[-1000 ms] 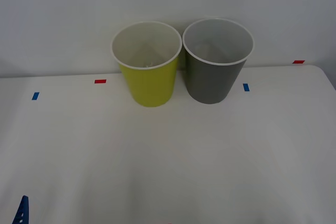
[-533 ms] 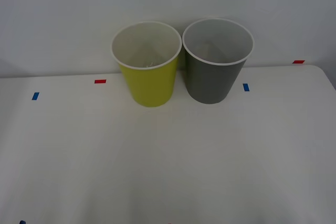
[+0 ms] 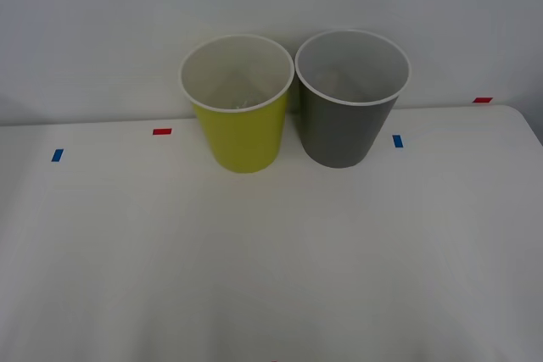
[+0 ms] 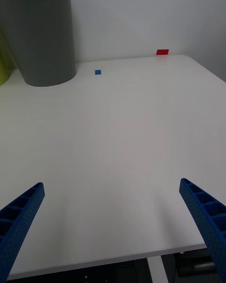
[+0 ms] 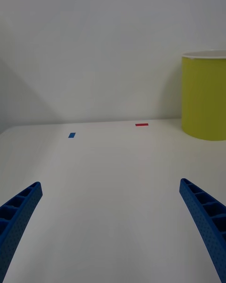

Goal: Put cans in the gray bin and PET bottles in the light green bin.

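Two bins side by side at the far edge of the white table point(image 3: 271, 277), rims nearly touching: the light green bin point(image 3: 241, 137) on the left, the gray bin point(image 3: 344, 129) on the right. Down in the green one there's a faint crinkly glint at the bottom point(image 3: 240, 106), which could be the PET bottle, but it's too dim to be sure. The gray bin's floor looks pale and bare from here.

Left gripper point(image 5: 113, 226) well above the table's left side, fingers spread wide, nothing between them; the green bin is cut off at the frame edge ahead of it. Right gripper point(image 4: 113, 226) likewise splayed and empty, near the table's front edge, the gray bin's top cropped off.

Small red tape point(image 3: 162, 131) and blue tape point(image 3: 397, 141) marks dot the tabletop.
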You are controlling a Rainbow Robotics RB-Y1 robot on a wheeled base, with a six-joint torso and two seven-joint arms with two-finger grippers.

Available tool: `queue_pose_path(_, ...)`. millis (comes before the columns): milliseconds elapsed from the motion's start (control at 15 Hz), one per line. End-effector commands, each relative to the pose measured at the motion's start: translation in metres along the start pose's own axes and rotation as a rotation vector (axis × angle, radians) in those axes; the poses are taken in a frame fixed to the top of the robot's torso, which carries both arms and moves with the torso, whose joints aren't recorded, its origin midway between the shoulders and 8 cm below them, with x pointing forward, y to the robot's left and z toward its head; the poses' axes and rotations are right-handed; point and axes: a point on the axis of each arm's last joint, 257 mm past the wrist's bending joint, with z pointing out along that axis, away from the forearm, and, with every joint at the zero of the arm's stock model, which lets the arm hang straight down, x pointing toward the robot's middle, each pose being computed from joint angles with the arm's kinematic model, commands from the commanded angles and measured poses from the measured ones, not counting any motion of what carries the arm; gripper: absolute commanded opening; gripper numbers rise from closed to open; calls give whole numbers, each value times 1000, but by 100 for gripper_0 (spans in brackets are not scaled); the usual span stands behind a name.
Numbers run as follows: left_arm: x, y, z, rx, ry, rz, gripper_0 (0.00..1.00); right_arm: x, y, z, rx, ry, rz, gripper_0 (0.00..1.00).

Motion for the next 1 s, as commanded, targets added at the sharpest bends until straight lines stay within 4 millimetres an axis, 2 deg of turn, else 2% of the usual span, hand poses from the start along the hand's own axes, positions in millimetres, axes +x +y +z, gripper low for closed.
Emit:
queue_pose_path(67, 0, 0, 0, 0, 0, 0, 100, 0, 0, 0, 0, 0, 0, 100)
queue_pose_path(1000, 0, 0, 0, 0, 0, 0, 100, 0, 0, 0, 0, 0, 0, 100)
